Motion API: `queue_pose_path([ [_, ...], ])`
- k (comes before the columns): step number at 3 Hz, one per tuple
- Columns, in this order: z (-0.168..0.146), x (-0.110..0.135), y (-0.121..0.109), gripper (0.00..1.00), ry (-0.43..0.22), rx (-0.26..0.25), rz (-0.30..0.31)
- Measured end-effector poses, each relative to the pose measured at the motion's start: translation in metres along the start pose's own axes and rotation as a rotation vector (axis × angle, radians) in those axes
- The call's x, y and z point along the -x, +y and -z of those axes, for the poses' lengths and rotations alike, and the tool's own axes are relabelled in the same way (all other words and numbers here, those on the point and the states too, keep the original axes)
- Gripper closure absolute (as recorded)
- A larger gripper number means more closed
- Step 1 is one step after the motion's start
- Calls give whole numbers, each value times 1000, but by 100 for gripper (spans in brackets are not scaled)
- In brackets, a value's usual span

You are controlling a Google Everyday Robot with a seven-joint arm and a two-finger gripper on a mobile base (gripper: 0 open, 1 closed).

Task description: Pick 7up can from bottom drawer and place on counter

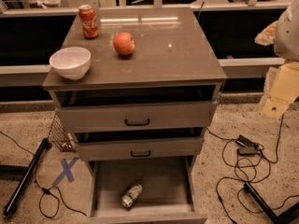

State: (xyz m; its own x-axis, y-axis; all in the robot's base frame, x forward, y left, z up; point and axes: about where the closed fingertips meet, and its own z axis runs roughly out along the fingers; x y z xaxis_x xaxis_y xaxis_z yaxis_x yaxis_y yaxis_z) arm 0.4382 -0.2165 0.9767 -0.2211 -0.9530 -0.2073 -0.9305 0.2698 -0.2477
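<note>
The 7up can point(131, 195) lies on its side on the floor of the bottom drawer point(161, 174), near the front and left of centre. The drawer is pulled fully open below the two black-handled drawers, which are each slightly open. The counter point(182, 55) is the grey-brown top of the cabinet. My gripper is partly in the camera view. A pale rounded shape point(287, 29) at the right edge may be part of my arm.
On the counter stand a red cola can point(88, 21) at the back left, a red-orange fruit point(124, 43) and a white bowl point(70, 62) at the front left. Cables and a power brick point(245, 146) lie on the floor right; a black pole point(25, 176) lies left.
</note>
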Motion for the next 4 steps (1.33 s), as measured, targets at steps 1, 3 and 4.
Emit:
queue_pose_path([
  [1, -61, -12, 18, 0, -25, -10, -16],
  [3, -105, 0, 32, 0, 45, 53, 70],
  [4, -178, 25, 84, 0, 77, 85, 290],
])
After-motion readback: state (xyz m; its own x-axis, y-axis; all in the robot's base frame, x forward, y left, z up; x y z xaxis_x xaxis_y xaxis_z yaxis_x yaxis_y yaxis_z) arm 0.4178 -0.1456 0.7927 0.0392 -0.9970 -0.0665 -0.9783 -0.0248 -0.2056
